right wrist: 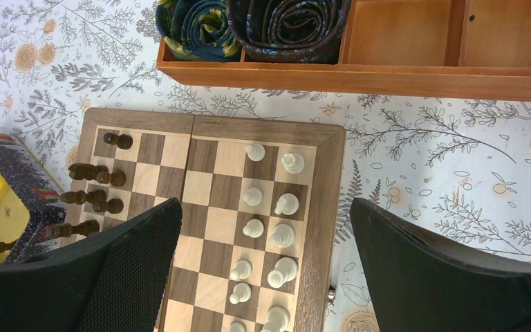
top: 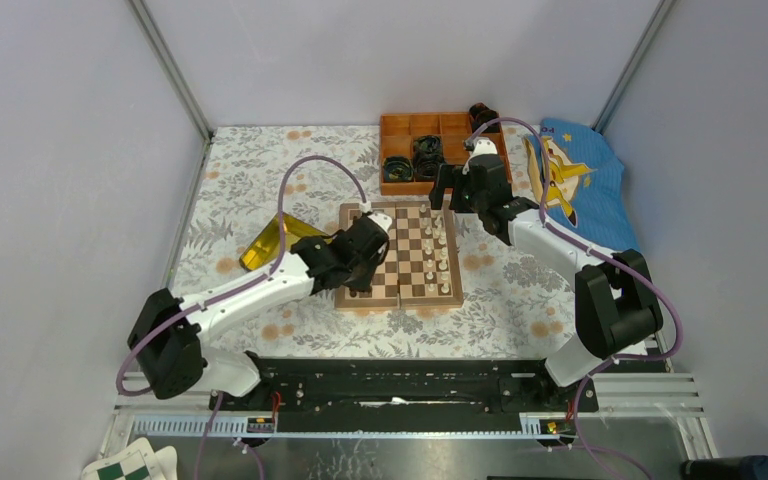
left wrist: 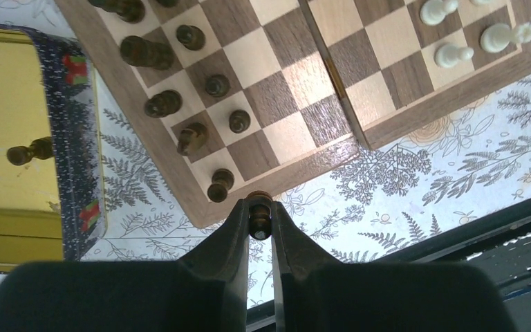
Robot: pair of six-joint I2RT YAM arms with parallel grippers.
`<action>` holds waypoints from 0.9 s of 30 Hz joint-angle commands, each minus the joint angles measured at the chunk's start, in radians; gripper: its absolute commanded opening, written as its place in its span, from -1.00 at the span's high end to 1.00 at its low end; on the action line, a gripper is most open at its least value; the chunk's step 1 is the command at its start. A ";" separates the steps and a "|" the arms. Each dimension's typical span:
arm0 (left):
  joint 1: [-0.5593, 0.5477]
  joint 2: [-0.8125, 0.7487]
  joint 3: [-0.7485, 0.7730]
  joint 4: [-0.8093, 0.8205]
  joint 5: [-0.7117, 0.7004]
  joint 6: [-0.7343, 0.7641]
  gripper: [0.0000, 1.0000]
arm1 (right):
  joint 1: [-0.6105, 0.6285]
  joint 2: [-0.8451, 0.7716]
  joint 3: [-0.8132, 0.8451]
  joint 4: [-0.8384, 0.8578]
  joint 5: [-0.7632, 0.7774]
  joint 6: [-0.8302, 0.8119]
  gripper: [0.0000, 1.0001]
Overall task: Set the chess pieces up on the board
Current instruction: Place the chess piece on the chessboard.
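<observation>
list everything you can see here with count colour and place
board: one, light and dark brown checks, table centre
dark pieces: about eight, dark brown, board's left side
cream pieces: ten or more, pale cream, board's right side
tray: one, gold, left of the board
stray piece: one, dark brown, lying in the tray
box: one, orange, behind the board
rolls: at least two, dark patterned, in the box
cloth: one, blue with yellow figure, back right
tablecloth: one, white floral, under it all
checked sheet: one, green and white, beyond the table's near left corner
left jaws: shut on held dark piece, at board's near left corner
right jaws: open, empty, above board's far right corner
</observation>
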 commanded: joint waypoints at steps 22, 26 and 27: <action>-0.056 0.094 -0.097 0.164 -0.067 -0.008 0.92 | -0.005 -0.029 0.001 0.044 0.022 -0.007 -1.00; -0.055 0.107 -0.106 0.188 -0.081 -0.006 0.90 | -0.005 -0.026 0.002 0.044 0.020 -0.007 -1.00; -0.055 0.111 -0.107 0.193 -0.083 -0.005 0.90 | -0.005 -0.026 0.002 0.044 0.020 -0.007 -1.00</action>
